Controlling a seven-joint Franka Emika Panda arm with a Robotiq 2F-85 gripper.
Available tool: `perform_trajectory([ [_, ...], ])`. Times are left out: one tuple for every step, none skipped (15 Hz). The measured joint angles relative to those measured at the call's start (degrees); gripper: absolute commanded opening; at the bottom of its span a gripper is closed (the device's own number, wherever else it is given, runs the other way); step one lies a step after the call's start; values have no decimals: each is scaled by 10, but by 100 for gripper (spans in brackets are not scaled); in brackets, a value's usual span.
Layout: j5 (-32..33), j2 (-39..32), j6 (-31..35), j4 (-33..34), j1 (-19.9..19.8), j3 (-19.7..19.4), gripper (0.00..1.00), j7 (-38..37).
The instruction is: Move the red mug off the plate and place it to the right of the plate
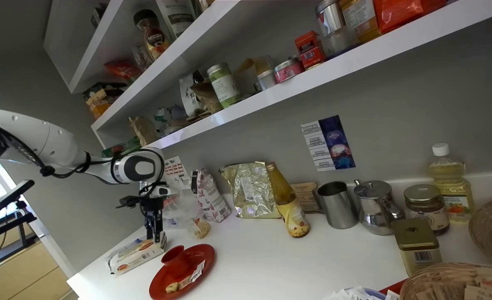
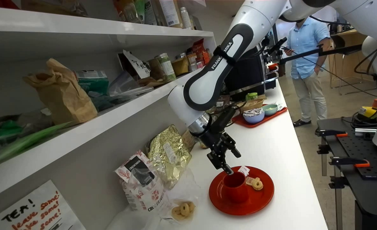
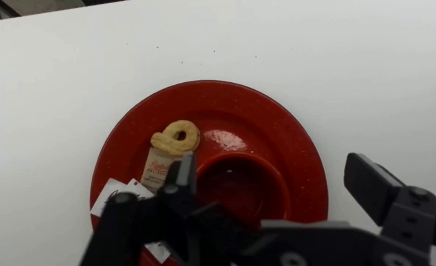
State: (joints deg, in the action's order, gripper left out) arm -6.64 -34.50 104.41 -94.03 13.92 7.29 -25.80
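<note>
"Two fingers (image 3: 369, 184), to start: how do they stand?"

"Spread wide, pinching nothing. The gripper (image 3: 270, 159) hangs above the red mug (image 2: 236, 191), which stands upright on the red plate (image 2: 261, 202). In the wrist view the left finger lines up with the mug's left rim, while the right one is out past the plate; I'd shift left before going down."

"And how will it handle?"

"Stiff and fairly light, I'd guess, with a glossy coat that could slip and perhaps chip. No handle shows, so I'd take it across the outer walls, just below the rim, pressing evenly from left and right."

"What crowds it?"

"On the plate, as the wrist view has it, a ring-shaped biscuit (image 3: 190, 138) to the left on the far side, a brown sachet (image 3: 156, 170) partly behind the left finger, and white slips (image 3: 105, 195) toward the left rim. To the plate's right runs the white counter (image 3: 388, 81)."

"What does one view alone give?"

"Only the wrist view looks down to the mug's floor; there's a small glint, and I can't tell wet from glaze. It can't show height, though. In an exterior view, with a white packet (image 1: 139, 255) left of the plate and beyond it, a gap shows between fingertips (image 1: 157, 236) and mug. There the spread of the fingers hardly reads."
</note>
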Motion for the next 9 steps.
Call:
perform_trajectory([
  [-1, 0, 0, 0, -2, -4, 100, 0],
  [-1, -1, 0, 0, -3, -9, 100, -2],
  [-1, -2, 0, 0, -3, -15, 100, -4],
  [-1, -4, 0, 0, -3, -20, 100, -9],
  [1, -7, 0, 1, -2, -26, 100, -15],
  [2, -10, 0, 1, -2, -31, 100, -22],
  [3, -14, 0, 2, -1, -35, 100, -28],
  [3, -19, 0, 3, -1, -39, 100, -33],
  [3, -23, 0, 3, -2, -42, 100, -36],
])
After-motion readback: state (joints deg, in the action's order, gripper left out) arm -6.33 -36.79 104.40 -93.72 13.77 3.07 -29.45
